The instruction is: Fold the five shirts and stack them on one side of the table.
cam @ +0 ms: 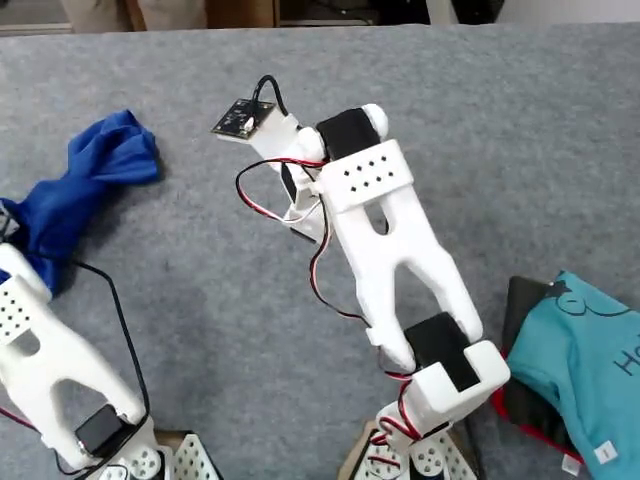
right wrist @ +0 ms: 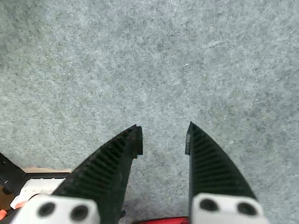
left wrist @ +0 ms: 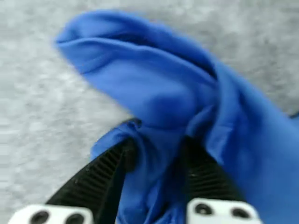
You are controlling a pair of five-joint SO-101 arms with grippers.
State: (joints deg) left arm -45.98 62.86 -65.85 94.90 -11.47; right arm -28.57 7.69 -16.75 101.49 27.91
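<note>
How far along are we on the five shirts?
Done: at the table's right side the teal shirt lies folded on a dark layer and a red layer; how many shirts that makes is unclear. Under way: the left end effector is closing on the crumpled blue shirt; the right end effector is open above bare table. Left: fold and stack the blue shirt.

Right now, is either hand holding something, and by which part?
The left hand is closing on the crumpled blue cloth shirt at a bunched fold but does not hold it yet; which part of the shirt cannot be told. The right hand is open and holds nothing.
</note>
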